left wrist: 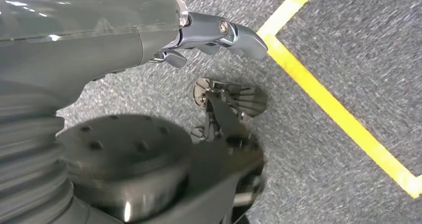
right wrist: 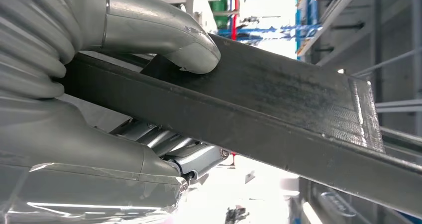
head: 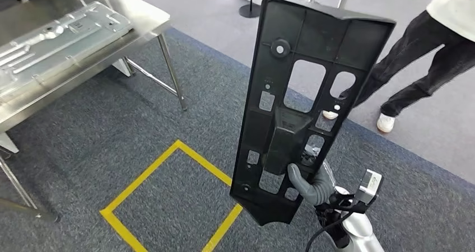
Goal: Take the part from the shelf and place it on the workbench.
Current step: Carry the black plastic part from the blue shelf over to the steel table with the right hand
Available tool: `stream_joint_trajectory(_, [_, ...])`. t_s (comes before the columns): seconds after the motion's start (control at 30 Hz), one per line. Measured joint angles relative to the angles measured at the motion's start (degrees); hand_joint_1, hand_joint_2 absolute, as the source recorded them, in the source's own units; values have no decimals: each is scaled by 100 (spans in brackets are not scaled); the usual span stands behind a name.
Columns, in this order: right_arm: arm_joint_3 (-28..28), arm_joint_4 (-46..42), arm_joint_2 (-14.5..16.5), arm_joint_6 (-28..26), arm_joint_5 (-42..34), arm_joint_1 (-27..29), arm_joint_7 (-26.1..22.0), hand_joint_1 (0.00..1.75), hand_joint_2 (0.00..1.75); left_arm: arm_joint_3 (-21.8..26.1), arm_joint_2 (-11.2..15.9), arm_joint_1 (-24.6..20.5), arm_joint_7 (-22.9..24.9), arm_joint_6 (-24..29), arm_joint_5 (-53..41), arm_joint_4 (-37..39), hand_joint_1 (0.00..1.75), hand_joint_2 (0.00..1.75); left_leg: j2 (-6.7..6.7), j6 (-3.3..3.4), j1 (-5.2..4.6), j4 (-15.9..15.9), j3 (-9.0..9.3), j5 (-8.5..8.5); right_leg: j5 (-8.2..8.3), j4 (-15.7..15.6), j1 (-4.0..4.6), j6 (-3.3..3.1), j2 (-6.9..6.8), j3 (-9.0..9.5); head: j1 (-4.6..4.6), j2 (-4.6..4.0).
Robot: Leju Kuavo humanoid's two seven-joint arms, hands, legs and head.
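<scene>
A long black plastic part (head: 302,95) with several cut-outs stands upright in the head view, held near its lower end by my right hand (head: 311,183). In the right wrist view the thumb (right wrist: 191,47) presses on one face of the part (right wrist: 278,104) and the fingers (right wrist: 189,159) grip the other. The steel workbench (head: 140,31) stands at the upper left, well apart from the part. My left hand (left wrist: 219,32) hangs over the carpet with its fingers held open and nothing in them.
A grey metal panel (head: 56,42) lies on the workbench. A yellow taped square (head: 168,196) marks the grey carpet in front of me. A person's legs (head: 414,61) stand at the upper right. A black post base (head: 250,10) stands beyond.
</scene>
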Motion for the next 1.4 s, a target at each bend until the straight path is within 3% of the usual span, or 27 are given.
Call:
stream_joint_trajectory(0.03, [-1, -19, -1, -4, 1, 20, -2, 147, 175, -1, -1, -14, 3, 0, -3, 0, 0, 175, 175, -19, 7, 318, -148, -166, -3, -10, 14, -27, -77, 15, -1, 0])
stream_joint_trajectory(0.1, [-1, -41, -2, -14, 5, 64, 1, 147, 175, -1, -2, -39, 7, 0, -9, 0, 0, 175, 331, -56, 36, 1071, -519, -480, -20, -9, 41, -59, -237, 23, -2, 0])
stream_joint_trajectory(0.13, [0, -43, -2, -19, 8, 79, 3, 147, 175, -1, -3, -39, 9, 0, -10, 0, 0, 175, 355, -68, 50, 1281, -624, -523, -27, -8, 50, -64, -314, 27, -1, 0])
stream_joint_trajectory(0.17, [1, -45, -2, -21, 8, 89, 5, 147, 175, -1, -3, -34, 12, 0, -11, 0, 0, 175, 373, -74, 59, 1291, -630, -468, -34, -7, 55, -63, -384, 30, -1, 0])
stream_joint_trajectory(0.23, [2, -57, -2, -20, 8, 96, 6, 147, 175, -1, -3, -27, 16, 1, -10, 0, 0, 175, 490, -51, 60, 647, -287, -113, -56, -5, 61, -45, -512, 57, -1, 0])
stream_joint_trajectory(0.27, [2, -68, -2, -20, 8, 96, 6, 147, 175, -1, -3, -30, 17, 2, -10, 0, 0, 175, 638, -25, 36, 240, -70, 23, -71, -4, 68, -28, -567, 76, -1, 0])
stream_joint_trajectory(0.3, [2, -79, -2, -20, 8, 95, 6, 147, 175, -1, -3, -36, 18, 2, -10, 0, 0, 175, 748, 12, 8, -88, 102, 121, -86, -3, 79, -4, -623, 92, -1, 0])
stream_joint_trajectory(0.37, [3, -93, -2, -19, 10, 94, 7, 147, 175, -1, -3, -36, 21, 2, -9, 0, 0, 175, 834, 72, -52, -307, 194, 129, -108, -6, 98, 52, -725, 112, -1, 0])
stream_joint_trajectory(0.43, [7, -102, -2, -20, 12, 90, 9, 147, 175, -1, -4, -17, 23, 2, -9, 0, 0, 175, 698, 129, -51, -334, 184, 156, -128, -13, 95, 114, -791, 133, -2, 0])
stream_joint_trajectory(0.5, [8, -118, -8, -19, 14, 84, 11, 147, 175, -1, -8, -11, 18, 3, -7, 0, 0, 175, 568, 192, -20, -395, 207, 200, -272, 161, 71, 166, -578, 75, -1, 0])
stream_joint_trajectory(0.57, [7, -128, -13, -19, 14, 97, 14, 147, 175, -1, -13, -24, 9, 2, -4, 0, 0, 175, 435, 236, -7, -425, 221, 225, -623, 792, 54, 189, -268, -223, 0, 0])
stream_joint_trajectory(0.63, [8, -128, -14, -19, 13, 127, 19, 147, 175, -1, -14, -27, 5, 1, -4, 0, 0, 175, 290, 253, -17, -415, 218, 225, -890, 1533, 52, 199, -172, -610, 1, 0])
stream_joint_trajectory(0.67, [8, -128, -14, -20, 13, 139, 21, 147, 175, -1, -14, -21, 6, 1, -4, 0, 0, 175, 209, 252, -21, -405, 217, 223, -866, 1674, 49, 204, -163, -704, 1, 0])
stream_joint_trajectory(0.7, [8, -128, -15, -22, 13, 144, 22, 147, 175, -1, -14, -15, 6, 2, -4, 0, 0, 175, 127, 246, -21, -390, 218, 219, -722, 1570, 42, 206, -156, -680, 1, 0])
stream_joint_trajectory(0.73, [7, -129, -15, -23, 13, 144, 24, 147, 175, -1, -15, -12, 6, 2, -4, 0, 0, 175, 44, 234, -17, -369, 219, 211, -494, 1243, 29, 207, -126, -546, 1, 0])
stream_joint_trajectory(0.8, [6, -131, -15, -26, 16, 141, 28, 147, 175, -1, -15, -15, 5, 2, -4, 0, 0, 175, -102, 191, -12, -305, 194, 186, -147, 469, -8, 206, 94, -210, 1, 0])
stream_joint_trajectory(0.87, [3, -133, -15, -27, 21, 145, 36, 147, 175, -1, -14, -12, 4, 2, -4, 0, 0, 175, -210, 131, -9, -263, 142, 178, -76, 142, -10, 179, 241, -78, 1, 0])
stream_joint_trajectory(0.97, [-2, -136, -16, -29, 24, 142, 40, 147, 175, -1, -13, 31, 6, 4, -9, 0, 0, 175, -294, 36, 8, -268, 105, 187, -52, 102, 8, 80, 106, -62, 0, 0])
stream_joint_trajectory(1.03, [-7, -139, -17, -31, 25, 144, 38, 147, 175, -1, -11, 41, 8, 6, -22, 0, 0, 175, -37, -16, 1, 38, -34, -6, -29, 40, 3, -2, -32, -20, -1, 0])
stream_joint_trajectory(1.1, [-26, -139, -20, -31, 26, 162, 38, 147, 175, -1, -11, 21, 8, 5, -38, 0, 0, 175, 281, -55, 16, 773, -376, -385, -37, 18, 33, -55, -191, 1, -1, 0])
stream_joint_trajectory(1.17, [-51, -136, -21, -32, 26, 175, 39, 147, 175, -2, -13, 8, 9, 3, -44, 0, 0, 175, 355, -86, 50, 1347, -649, -577, -51, 19, 55, -68, -353, 4, -1, 0])
stream_joint_trajectory(1.2, [-61, -135, -21, -32, 26, 175, 39, 147, 175, -2, -14, 7, 11, 2, -45, 0, 0, 175, 373, -93, 62, 1344, -640, -521, -57, 20, 59, -65, -426, 8, -1, 0])
stream_joint_trajectory(1.23, [-69, -134, -21, -32, 26, 171, 39, 147, 175, -2, -14, 7, 13, 2, -45, 0, 0, 175, 407, -92, 69, 1111, -509, -373, -66, 20, 61, -56, -496, 18, -1, 0])
stream_joint_trajectory(1.33, [-90, -129, -29, -29, 30, 135, 41, 147, 175, -2, -13, -28, 15, 2, -45, 0, 0, 175, 754, -21, 16, -36, 114, 61, -105, 25, 83, 5, -673, 65, -1, 0])
stream_joint_trajectory(1.4, [-108, -106, -57, -23, 44, 75, 40, 147, 175, -3, -13, -52, 16, 2, -45, 0, 0, 175, 848, 45, -44, -292, 225, 91, -122, 25, 102, 66, -780, 85, -1, 0])
